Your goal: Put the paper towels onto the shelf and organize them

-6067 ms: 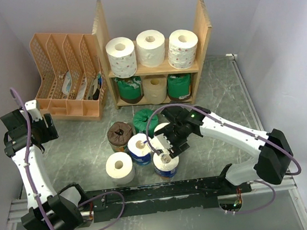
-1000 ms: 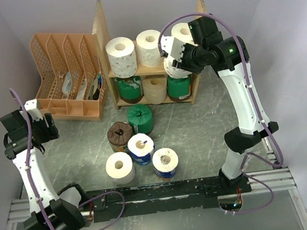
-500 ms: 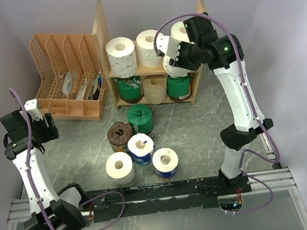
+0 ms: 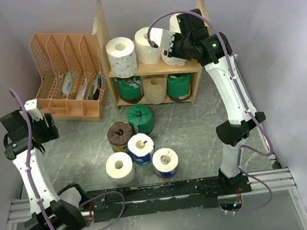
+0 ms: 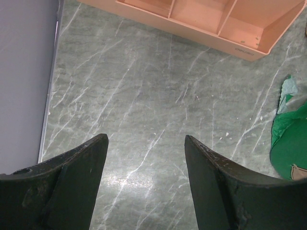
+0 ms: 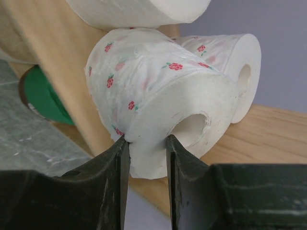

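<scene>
My right gripper (image 4: 169, 47) is shut on the wall of a flower-patterned white paper towel roll (image 6: 158, 105), one finger in its centre hole and one outside (image 6: 146, 143). It holds the roll (image 4: 175, 58) at the right end of the top tier of the wooden shelf (image 4: 137, 71). Another flowered roll (image 6: 235, 62) lies just behind it. Two white rolls (image 4: 121, 56) (image 4: 148, 46) stand on the top tier, and green (image 4: 130, 89), beige and green rolls below. Several rolls stand on the table: green (image 4: 140, 119), brown (image 4: 120, 135), blue-wrapped (image 4: 140, 148), white (image 4: 119, 166). My left gripper (image 5: 146, 143) is open and empty above bare table.
The peach slotted file organizer (image 4: 68, 74) stands left of the shelf; its base shows in the left wrist view (image 5: 201, 21). A green roll (image 5: 290, 139) sits at that view's right edge. Grey walls close in on the left and right.
My right gripper has carried the flowered roll up from the table in front of the shelf to the top tier. The left arm has not moved.
</scene>
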Motion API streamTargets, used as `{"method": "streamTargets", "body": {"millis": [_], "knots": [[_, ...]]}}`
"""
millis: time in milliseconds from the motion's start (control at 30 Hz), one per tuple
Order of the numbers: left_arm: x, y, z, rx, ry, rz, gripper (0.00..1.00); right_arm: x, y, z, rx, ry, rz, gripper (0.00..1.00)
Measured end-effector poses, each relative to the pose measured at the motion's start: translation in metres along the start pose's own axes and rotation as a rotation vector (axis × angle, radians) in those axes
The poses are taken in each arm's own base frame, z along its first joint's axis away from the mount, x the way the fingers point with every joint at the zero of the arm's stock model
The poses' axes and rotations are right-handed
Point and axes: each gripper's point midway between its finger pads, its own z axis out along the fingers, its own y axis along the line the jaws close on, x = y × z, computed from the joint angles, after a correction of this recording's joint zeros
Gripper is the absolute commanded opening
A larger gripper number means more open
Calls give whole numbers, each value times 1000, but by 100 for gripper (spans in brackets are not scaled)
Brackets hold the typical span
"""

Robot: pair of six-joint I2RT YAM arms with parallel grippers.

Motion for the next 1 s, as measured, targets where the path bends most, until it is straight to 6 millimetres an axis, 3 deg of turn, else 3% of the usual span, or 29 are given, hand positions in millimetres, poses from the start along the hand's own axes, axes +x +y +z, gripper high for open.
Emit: {"method": "streamTargets", "body": {"millis": [200, 533, 800, 1000], "knots": [[0, 0, 0, 0, -3, 1, 76, 0, -11, 14, 43, 15, -23, 14], [0, 0, 0, 1, -3, 1, 76, 0, -11, 14, 35, 13, -59, 17], [-1, -1, 0, 5, -4, 1, 76, 6, -3, 1, -15, 16, -111, 14], [-1, -1, 0, 7, -4, 1, 77, 12, 3, -15, -48, 26, -152, 18]]}}
